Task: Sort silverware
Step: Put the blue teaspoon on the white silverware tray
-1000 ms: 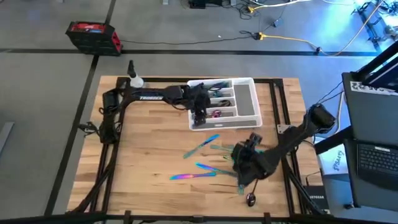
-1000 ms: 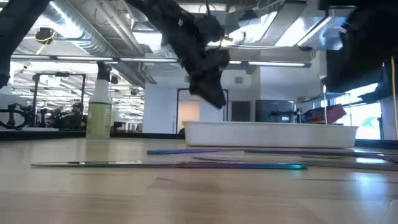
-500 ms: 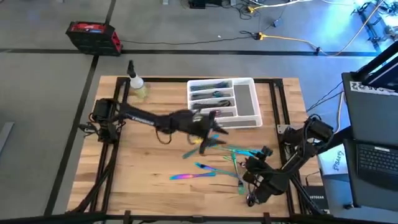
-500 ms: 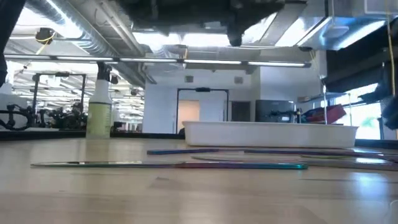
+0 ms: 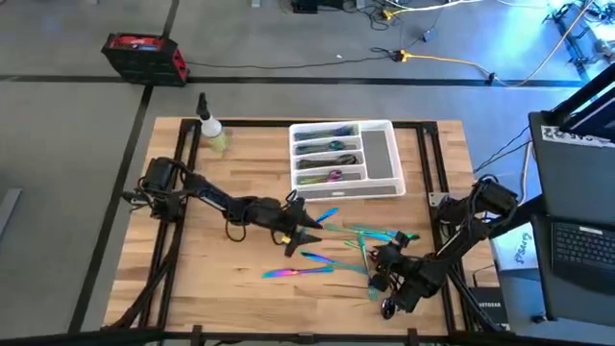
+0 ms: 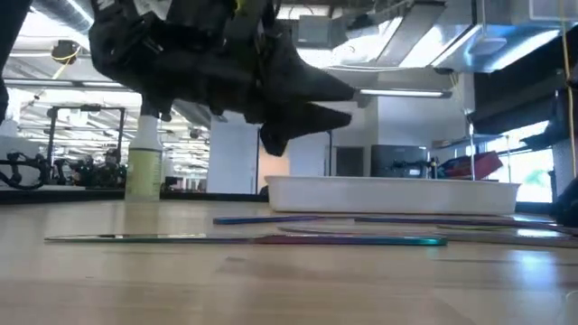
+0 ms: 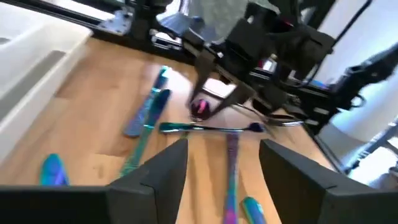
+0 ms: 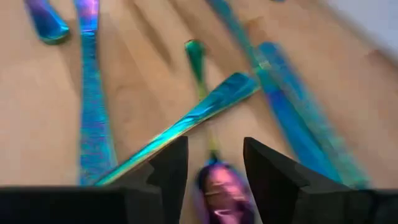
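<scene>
Wooden desk (image 5: 211, 279), butcher-block top w/ dark frame rails round it. White compartmented tray (image 5: 382, 163) at far-centre, some silverware already in its slots, pink-purple pieces in second-nearest slot. Rest of silverware (image 5: 370, 234) loose on bare wood nearer than tray, centre to right: teal-blue pcs (image 7: 146, 112) side by side, rainbow knife (image 5: 296, 272) lying flat toward near edge, long flat piece across low view (image 6: 244, 239). Spray bottle (image 5: 212, 132) w/ yellowish liquid upright at far-left corner, well apart from cutlery.

Left arm stretched over desk from left side; left gripper (image 5: 309, 228) well above wood at left end of loose pile, just nearer than tray. Fingers (image 7: 163, 171) apart, nothing between; in low view hangs clear of surface (image 6: 312, 101).

Right arm folded at right edge; right gripper (image 5: 386, 281) low at near-right end of pile. Fingers (image 8: 169, 167) apart, straddling purple-pink spoon bowl (image 8: 222, 190) on wood; not clamped on it as far as visible. Teal handle (image 8: 193, 124) slants across just beyond tips. Same gripper visible from left wrist cam (image 7: 217, 93), over pink spoon bowl (image 7: 200, 107). Darker spoon (image 5: 388, 308) at near-right edge, just beside right gripper.
</scene>
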